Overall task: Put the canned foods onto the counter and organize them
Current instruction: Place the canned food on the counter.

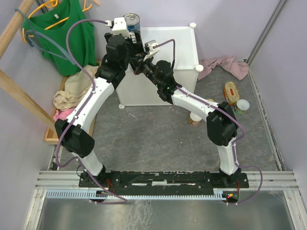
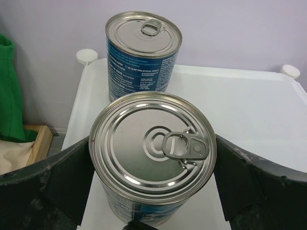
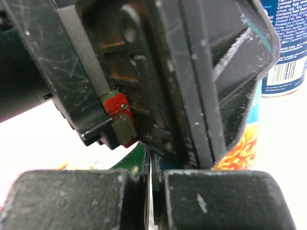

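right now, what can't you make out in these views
- Left wrist: whether the open left claw touches the near tall can; its lid hides the contact.
- Top view: the left arm covers that can; the right arm half hides a small white-topped can.
- Right wrist: dark hardware up close blocks nearly everything beyond the shut right claw.

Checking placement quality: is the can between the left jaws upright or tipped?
Upright: the left wrist view shows the near can, pull-tab lid level and facing up, above the white counter. Whether its base touches down is hidden.

White arm links (image 1: 91, 103), black joints (image 1: 76, 139) (purple cables (image 1: 91, 20) throughout).
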You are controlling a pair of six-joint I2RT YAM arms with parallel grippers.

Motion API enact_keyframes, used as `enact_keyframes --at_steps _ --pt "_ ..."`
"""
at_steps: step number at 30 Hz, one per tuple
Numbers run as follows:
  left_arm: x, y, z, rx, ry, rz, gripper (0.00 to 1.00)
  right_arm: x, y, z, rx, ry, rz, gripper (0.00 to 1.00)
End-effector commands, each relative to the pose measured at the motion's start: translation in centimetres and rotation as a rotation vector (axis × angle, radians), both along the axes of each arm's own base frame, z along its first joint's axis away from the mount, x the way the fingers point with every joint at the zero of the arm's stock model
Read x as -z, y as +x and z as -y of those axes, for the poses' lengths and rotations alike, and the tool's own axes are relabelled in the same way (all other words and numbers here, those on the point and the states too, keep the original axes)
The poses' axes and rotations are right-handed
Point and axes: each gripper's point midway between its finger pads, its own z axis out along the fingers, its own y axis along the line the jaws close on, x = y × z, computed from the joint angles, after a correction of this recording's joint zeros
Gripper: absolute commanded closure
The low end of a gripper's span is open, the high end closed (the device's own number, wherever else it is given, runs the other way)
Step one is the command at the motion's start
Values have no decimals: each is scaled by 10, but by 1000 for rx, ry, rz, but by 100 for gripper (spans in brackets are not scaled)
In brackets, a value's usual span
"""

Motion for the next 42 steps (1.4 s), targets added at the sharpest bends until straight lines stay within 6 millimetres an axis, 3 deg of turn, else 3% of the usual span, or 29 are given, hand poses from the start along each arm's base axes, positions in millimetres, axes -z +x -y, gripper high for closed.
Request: enact_keyframes --at_steps 1,15,33,42 --pt "9 -15 -11 -17 71 -44 1 -50 41 56 191 155 65 99" --pt "7 -22 -8 20 60 -21 1 -47 52 62 209 186 46 99" --pt "-5 -29 -7 30 15 -2 1 -48 38 66 178 161 55 99" --pt "-31 -48 -19 2 -71 53 1 -52 30 78 206 129 33 99"
